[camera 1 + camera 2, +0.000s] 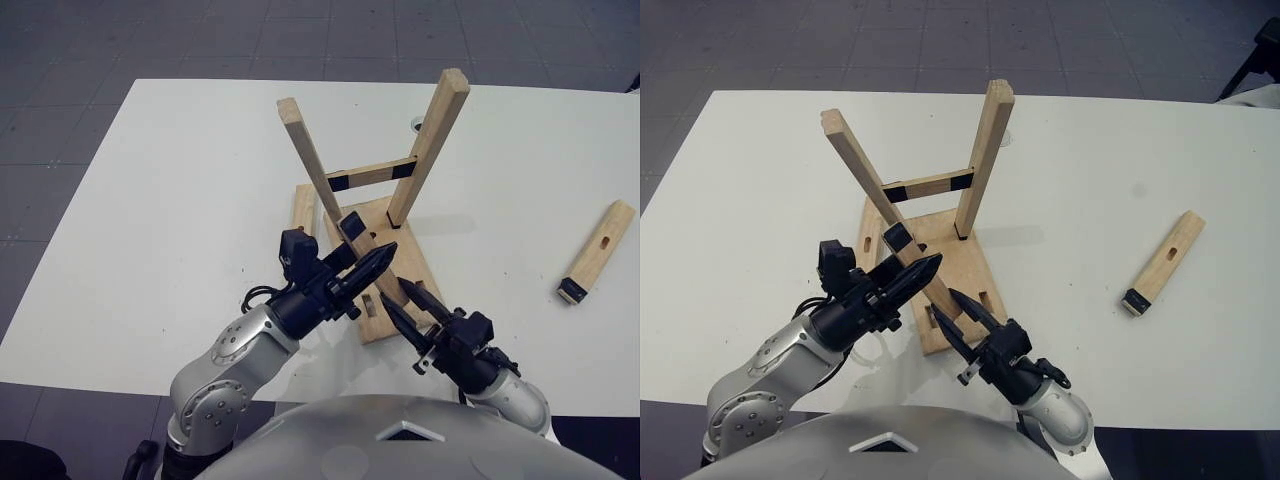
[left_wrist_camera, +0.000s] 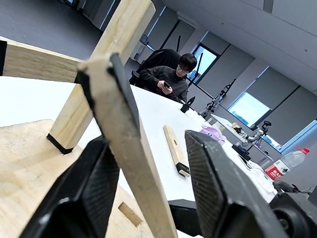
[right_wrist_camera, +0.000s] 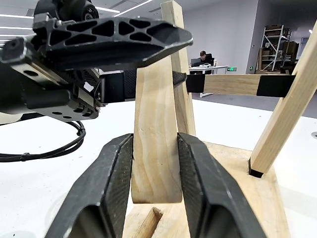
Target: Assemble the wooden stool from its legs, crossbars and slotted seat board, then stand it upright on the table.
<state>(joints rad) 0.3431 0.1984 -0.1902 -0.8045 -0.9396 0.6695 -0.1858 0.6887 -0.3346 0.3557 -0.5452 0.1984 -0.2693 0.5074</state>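
"Stool [image 1: 402, 200] sits upside down near the middle of the table [image 1: 150, 200], doesn't it? What have the grippers got?"

"Right gripper [image 1: 396, 293] is clamped on the lower end of the tilted leg [image 1: 318, 170], just above the seat board [image 1: 372, 222]. Left gripper [image 1: 378, 262] straddles that leg a little higher, jaws apart, with a gap on one side."

"How far along, then?"

"Under halfway, I'd judge. 2 legs are joined by 1 crossbar [image 1: 372, 175]. Both look seated in the board, the separate tilted one not yet. 1 loose leg [image 1: 597, 250] lies well apart on the robot's right. Turning the whole thing over is yet to come."

"Which way does the tilted one run?"

"Its long axis climbs from the board's near end, up and away from the robot, leaning to its left. The board lies flat."
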